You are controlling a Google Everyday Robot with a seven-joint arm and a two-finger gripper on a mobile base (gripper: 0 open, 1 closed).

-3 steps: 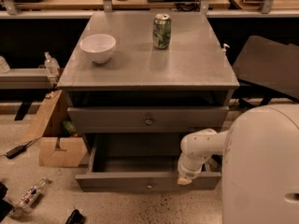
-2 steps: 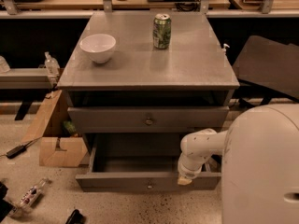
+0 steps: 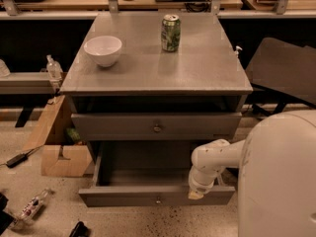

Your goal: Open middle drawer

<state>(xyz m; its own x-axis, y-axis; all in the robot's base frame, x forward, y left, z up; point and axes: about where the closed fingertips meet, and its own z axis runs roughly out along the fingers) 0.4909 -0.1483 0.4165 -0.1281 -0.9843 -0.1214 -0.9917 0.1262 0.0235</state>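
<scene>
Judged close to finished. Shows the middle drawer [image 3: 128, 197] drawn well out toward the near side, its shallow grey tray bared beneath the upper drawer [image 3: 118, 127], with the front low in view and 1 small round knob [image 3: 158, 200] at its centre. Leaves little to do, by the look of it: perhaps a last short pull if any travel remains, then a release and a retreat. Cannot confirm full extension from this view.

As for pose: reaches leftward from the white robot body [image 3: 281, 181] at the near right, bends downward through the rounded white arm [image 3: 217, 157], and ends with the pincer [image 3: 196, 194] pointing down at the right part of the drawer's front, about at its top edge and well right of the knob. The pincer is together; cannot tell whether it touches the front or hangs just inside it.

Elsewhere, on the tabletop [image 3: 197, 68]: 1 white bowl [image 3: 102, 49] at the far left, 1 green can [image 3: 171, 32] upright farther back, well apart from the arm.
</scene>
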